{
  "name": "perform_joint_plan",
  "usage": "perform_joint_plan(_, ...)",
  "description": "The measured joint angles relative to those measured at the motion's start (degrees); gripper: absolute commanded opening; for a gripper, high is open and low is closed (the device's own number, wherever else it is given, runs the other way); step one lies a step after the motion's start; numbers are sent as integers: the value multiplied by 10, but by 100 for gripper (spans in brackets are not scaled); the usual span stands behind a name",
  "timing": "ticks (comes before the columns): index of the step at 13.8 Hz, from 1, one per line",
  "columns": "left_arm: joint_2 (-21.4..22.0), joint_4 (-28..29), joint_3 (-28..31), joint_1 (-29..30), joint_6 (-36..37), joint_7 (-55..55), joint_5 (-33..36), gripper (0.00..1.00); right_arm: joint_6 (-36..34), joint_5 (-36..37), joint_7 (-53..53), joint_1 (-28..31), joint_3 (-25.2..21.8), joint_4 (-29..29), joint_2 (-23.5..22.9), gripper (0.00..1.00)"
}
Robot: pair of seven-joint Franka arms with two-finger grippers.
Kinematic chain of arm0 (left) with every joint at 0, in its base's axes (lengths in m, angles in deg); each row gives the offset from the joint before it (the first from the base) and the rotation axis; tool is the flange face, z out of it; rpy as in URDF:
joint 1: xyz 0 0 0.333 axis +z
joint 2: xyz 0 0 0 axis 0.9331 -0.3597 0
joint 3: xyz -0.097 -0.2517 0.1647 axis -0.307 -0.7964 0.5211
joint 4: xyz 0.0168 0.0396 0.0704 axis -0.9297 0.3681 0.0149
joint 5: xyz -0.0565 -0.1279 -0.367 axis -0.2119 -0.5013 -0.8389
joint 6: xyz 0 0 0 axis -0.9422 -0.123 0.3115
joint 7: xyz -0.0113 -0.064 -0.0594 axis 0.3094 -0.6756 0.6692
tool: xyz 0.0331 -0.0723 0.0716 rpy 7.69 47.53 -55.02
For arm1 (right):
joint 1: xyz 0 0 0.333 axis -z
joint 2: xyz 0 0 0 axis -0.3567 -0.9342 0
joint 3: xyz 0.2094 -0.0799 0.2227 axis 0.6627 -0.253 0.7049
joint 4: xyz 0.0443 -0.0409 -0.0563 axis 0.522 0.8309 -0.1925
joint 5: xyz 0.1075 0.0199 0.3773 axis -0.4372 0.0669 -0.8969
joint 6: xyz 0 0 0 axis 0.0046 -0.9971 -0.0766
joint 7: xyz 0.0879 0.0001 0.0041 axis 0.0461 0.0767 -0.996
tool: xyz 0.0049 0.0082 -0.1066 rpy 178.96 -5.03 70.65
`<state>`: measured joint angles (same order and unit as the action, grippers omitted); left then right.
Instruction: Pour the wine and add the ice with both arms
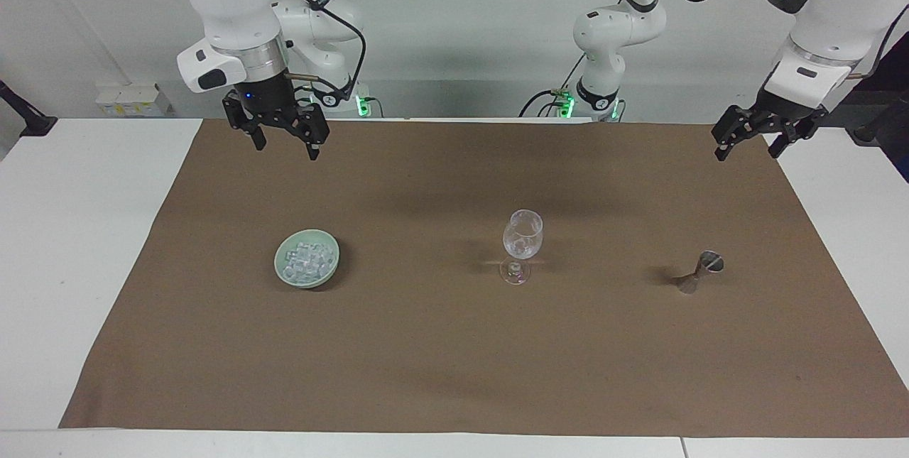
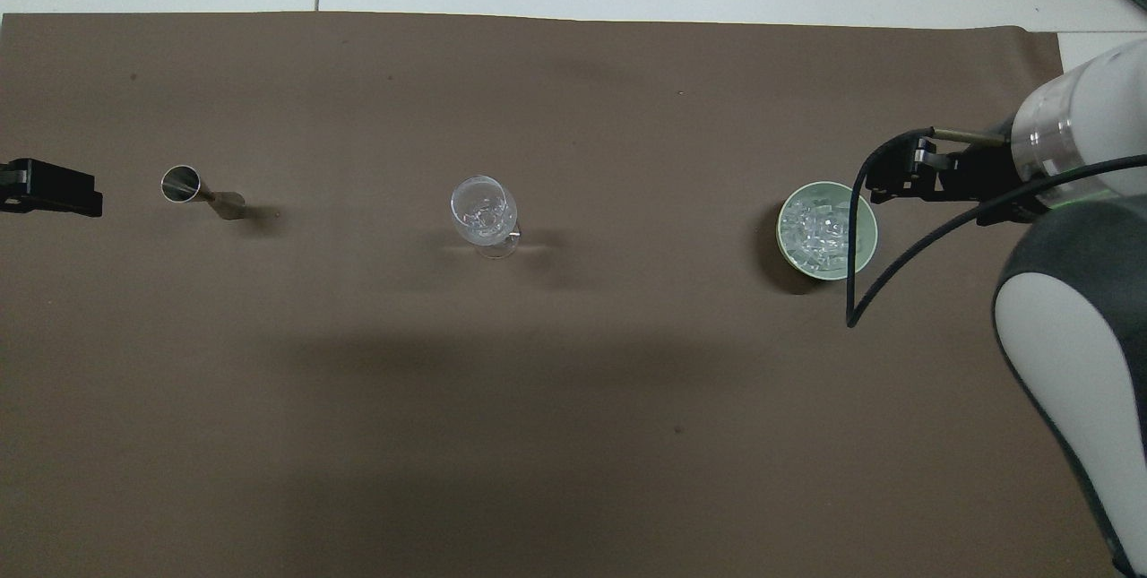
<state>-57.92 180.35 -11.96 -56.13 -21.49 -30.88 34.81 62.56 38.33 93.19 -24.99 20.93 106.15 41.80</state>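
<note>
Right gripper (image 1: 284, 140) jaws spread, empty, raised over the brown mat's (image 1: 454, 373) edge nearest the robots; left gripper (image 1: 756, 142) likewise at its own end. Ice (image 1: 307, 260) heaped in pale green bowl (image 1: 287, 275), toward right arm's end; judged light, slick, hard; pinch single cubes on flat sides. Stemmed glass (image 1: 523, 234) mid-table, thin, fragile; metal jigger (image 1: 699, 272) toward left arm's end, rigid, tips easily.

1. You see the right gripper (image 1: 283, 145) raised over the brown mat (image 1: 454, 366), fingers (image 1: 312, 150) apart.
2. The left gripper (image 1: 747, 149) hangs empty, spread.
3. Ice (image 1: 305, 259) fills the green bowl (image 1: 282, 271); the glass (image 1: 522, 245) stands upright, mid-desk.
</note>
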Motion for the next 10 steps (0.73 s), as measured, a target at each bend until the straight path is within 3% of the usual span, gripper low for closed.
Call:
perform_joint_plan(5, -6, 0, 0, 0, -4, 0, 1, 100, -47, 0, -13, 8, -6, 4, 20, 100)
perform_joint_plan(10, -11, 0, -1, -3, -8, 0, 1, 100, -49, 0, -41, 15, -8, 22, 35, 100)
